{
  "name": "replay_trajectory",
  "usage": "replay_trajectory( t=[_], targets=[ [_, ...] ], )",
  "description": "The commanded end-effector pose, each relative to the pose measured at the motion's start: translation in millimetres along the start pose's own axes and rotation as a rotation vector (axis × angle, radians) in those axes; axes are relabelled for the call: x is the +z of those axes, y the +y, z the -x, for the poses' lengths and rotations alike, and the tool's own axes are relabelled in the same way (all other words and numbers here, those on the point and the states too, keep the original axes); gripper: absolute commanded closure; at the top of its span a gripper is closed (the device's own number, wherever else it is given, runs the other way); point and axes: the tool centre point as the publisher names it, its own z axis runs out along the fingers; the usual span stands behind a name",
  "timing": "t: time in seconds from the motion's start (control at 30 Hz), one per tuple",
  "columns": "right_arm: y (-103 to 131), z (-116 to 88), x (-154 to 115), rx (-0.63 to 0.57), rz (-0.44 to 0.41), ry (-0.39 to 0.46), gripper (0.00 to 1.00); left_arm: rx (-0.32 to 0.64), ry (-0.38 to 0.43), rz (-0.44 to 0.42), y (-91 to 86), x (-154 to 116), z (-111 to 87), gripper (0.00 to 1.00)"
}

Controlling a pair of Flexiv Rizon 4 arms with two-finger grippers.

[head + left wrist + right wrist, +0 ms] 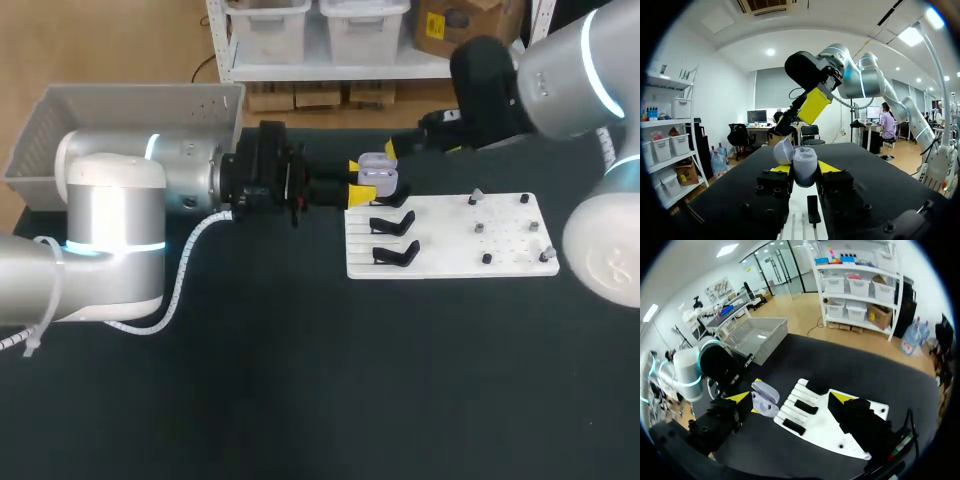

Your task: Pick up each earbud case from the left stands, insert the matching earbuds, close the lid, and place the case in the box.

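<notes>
The left gripper [357, 181] is closed on the pale lilac earbud case [805, 166], its yellow tips pressing the body from both sides, and it holds the case upright with the lid swung open, just over the far left corner of the white plastic board [450, 250] on the black tabletop [300, 380]. Three black stands [392, 224] on the board are bare. The right gripper [790, 397] hangs close above the case, fingers spread wide and holding nothing (the small pieces on the board's right half are too small to identify). The risk I see is crowding: a right finger could catch the open lid, or a downward push could tip the case in its narrow side grip. The grey perforated box [60, 130] waits at the far left corner.
</notes>
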Motion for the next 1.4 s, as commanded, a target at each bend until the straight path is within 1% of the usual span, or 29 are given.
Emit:
replay_trajectory(
  t=[0.03, 0.13, 0.17, 0.33, 0.47, 0.53, 0.6, 0.73, 0.93, 1.13, 1.2, 1.27, 1.33, 1.4],
  targets=[
    [3, -14, -42, -0.133, -0.310, 0.030, 0.00, 0.013, -0.018, -0.012, -2.7, 1, 0.7, 1.00],
    [-5, -20, -54, -0.162, -0.375, 0.076, 0.00, 0.016, -0.036, -0.029, -3.8, 1, 1.2, 1.00],
    [-11, -24, -59, -0.165, -0.398, 0.093, 0.00, 0.018, -0.043, -0.035, -4.1, 2, 1.2, 1.00],
    [-34, -46, -72, -0.151, -0.465, 0.173, 0.00, 0.021, -0.048, -0.046, -5.3, 4, 1.2, 1.00],
    [-53, -68, -77, -0.125, -0.481, 0.247, 0.00, 0.022, -0.047, -0.046, -5.4, 4, 1.4, 1.00],
    [-63, -80, -77, -0.119, -0.495, 0.299, 0.00, 0.022, -0.047, -0.046, -5.4, 4, 1.4, 1.00],
    [-72, -89, -77, -0.101, -0.494, 0.328, 0.00, 0.022, -0.047, -0.046, -5.4, 4, 1.4, 1.00],
    [-87, -105, -73, -0.075, -0.465, 0.394, 0.00, 0.022, -0.047, -0.046, -5.4, 4, 1.4, 1.00],
    [-107, -131, -61, -0.039, -0.440, 0.484, 0.00, 0.022, -0.047, -0.046, -5.4, 4, 1.4, 1.00],
    [-122, -151, -51, -0.006, -0.410, 0.543, 0.00, 0.022, -0.047, -0.046, -5.4, 4, 1.4, 1.00],
    [-125, -156, -47, -0.002, -0.405, 0.560, 0.06, 0.022, -0.047, -0.046, -5.4, 4, 1.4, 1.00],
    [-130, -162, -42, 0.006, -0.403, 0.576, 0.07, 0.022, -0.047, -0.046, -5.4, 4, 1.4, 1.00],
    [-135, -167, -38, 0.015, -0.404, 0.582, 0.12, 0.022, -0.047, -0.046, -5.4, 4, 1.4, 1.00],
    [-139, -173, -35, 0.017, -0.421, 0.594, 0.14, 0.022, -0.047, -0.046, -5.4, 4, 1.4, 1.00]
  ],
)
